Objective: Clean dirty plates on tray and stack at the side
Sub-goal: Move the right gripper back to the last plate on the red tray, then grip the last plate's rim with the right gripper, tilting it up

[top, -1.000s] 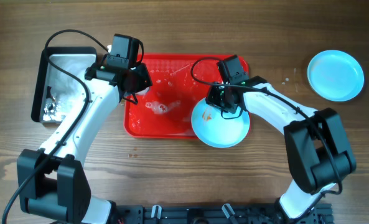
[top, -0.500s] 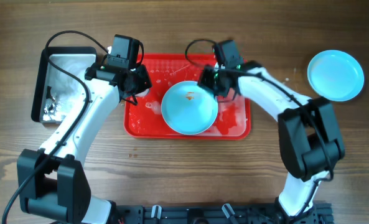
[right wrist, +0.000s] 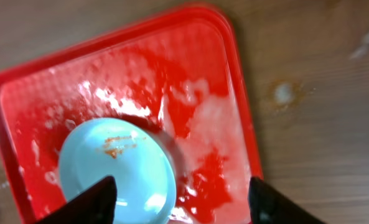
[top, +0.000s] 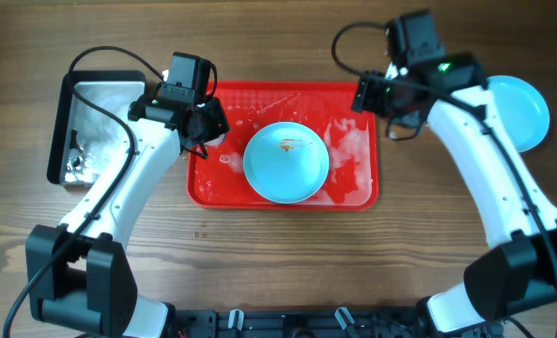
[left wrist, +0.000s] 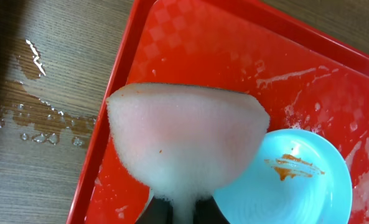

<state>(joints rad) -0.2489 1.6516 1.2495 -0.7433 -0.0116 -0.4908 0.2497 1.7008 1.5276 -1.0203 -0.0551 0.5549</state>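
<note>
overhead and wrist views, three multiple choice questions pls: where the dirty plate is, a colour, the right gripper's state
1. Where is the smeared plate? A. on the red tray B. on a shelf C. in a sink
2. What colour is its smear? A. green B. orange-brown C. black
3. How is the right gripper? A. shut on the plate B. shut on a cup C. open, holding nothing
Key: 1 A, red rim surrounds it; 2 B, orange-brown streaks show on it; 3 C, fingers stand wide apart, nothing between.
</note>
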